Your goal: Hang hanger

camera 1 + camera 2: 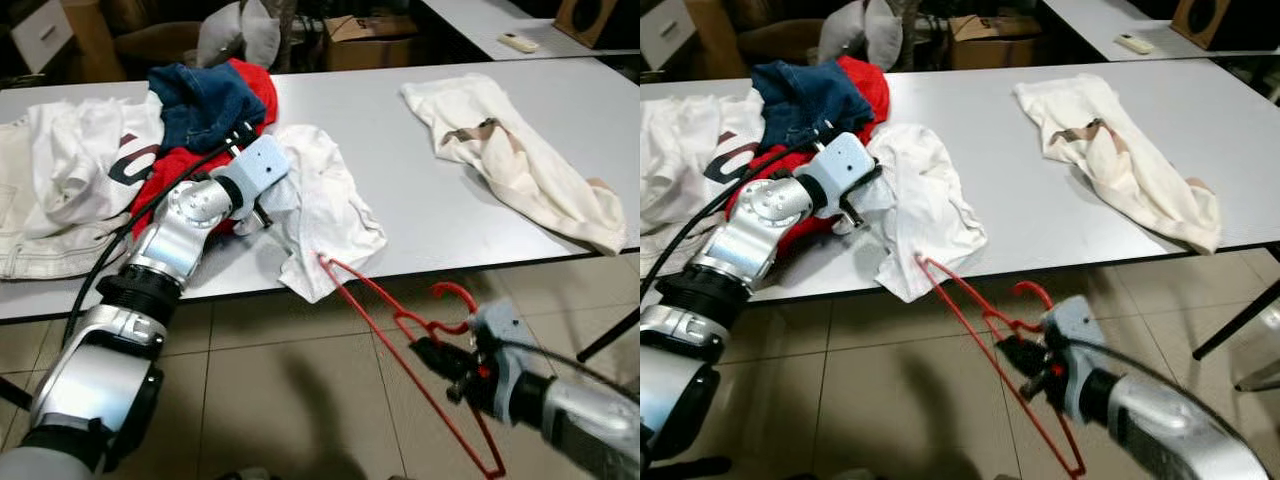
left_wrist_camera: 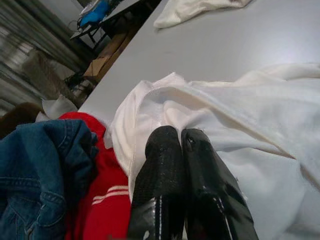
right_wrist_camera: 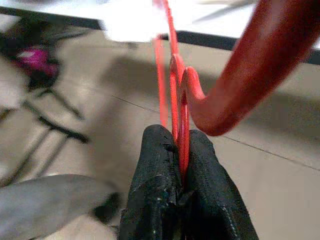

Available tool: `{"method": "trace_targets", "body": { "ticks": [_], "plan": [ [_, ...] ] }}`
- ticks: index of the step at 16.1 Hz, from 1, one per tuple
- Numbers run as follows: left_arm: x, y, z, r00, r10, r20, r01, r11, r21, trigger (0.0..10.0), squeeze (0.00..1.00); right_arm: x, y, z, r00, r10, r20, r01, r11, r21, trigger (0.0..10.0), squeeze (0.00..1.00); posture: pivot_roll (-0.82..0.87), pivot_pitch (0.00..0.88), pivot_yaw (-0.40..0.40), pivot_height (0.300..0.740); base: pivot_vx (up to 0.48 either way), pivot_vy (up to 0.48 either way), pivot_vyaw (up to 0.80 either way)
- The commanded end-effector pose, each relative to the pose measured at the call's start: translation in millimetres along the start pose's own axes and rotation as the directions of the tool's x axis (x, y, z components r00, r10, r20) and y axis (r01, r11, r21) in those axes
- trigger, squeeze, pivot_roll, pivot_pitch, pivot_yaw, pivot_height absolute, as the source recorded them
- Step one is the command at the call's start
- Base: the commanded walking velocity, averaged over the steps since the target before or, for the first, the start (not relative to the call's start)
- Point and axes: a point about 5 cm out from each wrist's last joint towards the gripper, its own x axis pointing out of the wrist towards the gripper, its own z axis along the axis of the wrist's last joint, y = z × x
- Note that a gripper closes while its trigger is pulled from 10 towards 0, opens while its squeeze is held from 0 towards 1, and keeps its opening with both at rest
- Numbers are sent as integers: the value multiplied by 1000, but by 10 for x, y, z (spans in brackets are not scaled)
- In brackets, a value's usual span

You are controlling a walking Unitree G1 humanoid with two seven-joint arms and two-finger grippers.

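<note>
Right gripper (image 3: 180,150) of mine is clamped tight on the thin red plastic hanger (image 1: 400,330), fingers pinched on its neck just below the curved hook. That hand sits low, out over the beige tiled floor (image 1: 260,380) in front of the table's edge. From my grip the hanger slants up toward the table, and one of its tips is free in front of the white cotton shirt (image 1: 325,215) where the cloth droops over the edge; the other arm of the hanger points down toward the floor.

My left gripper (image 2: 182,170) rests on the long white table (image 1: 420,190), fingers pressed together with a fold of that same white shirt bunched at their tips. Just beside it lie a bright red garment (image 1: 175,165) with white stripes and, on top of that, a dark blue denim piece (image 1: 205,100). Farther to my left is a heap of white clothing with a dark printed letter (image 1: 75,160). Well apart on my right, a crumpled cream garment with a brown collar (image 1: 510,155) lies across the tabletop.
</note>
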Motion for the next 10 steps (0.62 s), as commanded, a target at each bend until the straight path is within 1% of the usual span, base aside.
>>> {"method": "trace_targets", "body": {
  "ticks": [1, 2, 4, 5, 6, 7, 8, 9, 10],
  "plan": [
    [-45, 44, -24, 1000, 0, -20, 0, 1000, 23, 1608, 0, -40, -163, 52, 995, -98, 0, 98, 995, 7, 10000, 0, -71, 10, 22, 740, 0, 0, 0],
    [-65, 61, -44, 1000, 2, -30, -1, 1000, 28, 1686, 0, -68, -271, 98, 989, -146, 4, 146, 989, 13, 10000, 0, -70, 11, 20, 740, 0, 0, 0],
    [-115, 90, -92, 999, 4, -51, -2, 999, 33, 1725, 0, -158, -543, 222, 966, -256, 21, 256, 966, -16, 10000, 0, -70, 11, 16, 740, 0, 0, 0],
    [-128, 84, -108, 998, 0, -57, 1, 999, 32, 1843, 0, -182, -626, 283, 952, -300, 53, 302, 953, -34, 10000, 0, -70, 11, 14, 740, 0, 0, 0],
    [-140, 69, -122, 998, -4, -61, 6, 1000, 30, 1882, 0, -206, -701, 339, 937, -340, 84, 344, 939, -31, 10000, 0, -71, 11, 15, 740, 0, 0, 0],
    [-149, 57, -130, 998, -8, -64, 10, 1000, 29, 1882, 0, -223, -750, 375, 925, -366, 105, 371, 928, -27, 10000, 0, -70, 11, 15, 740, 0, 0, 0],
    [-154, -36, -126, 998, -24, -59, 24, 1000, 2, 2784, 0, -233, -775, 405, 915, -383, 129, 390, 920, -40, 10000, 0, -71, 11, 19, 740, 0, 0, 0],
    [-151, -86, -121, 998, -31, -55, 30, 999, -14, 2902, 0, -233, -775, 405, 913, -386, 133, 395, 917, -48, 10000, 0, -70, 12, 19, 740, 0, 0, 0],
    [-135, -185, -108, 998, -36, -42, 34, 998, -49, 3176, 0, -227, -715, 452, 920, -347, 181, 358, 933, -33, 10000, 0, -69, 12, 19, 740, 0, 0, 0]
  ]
}}
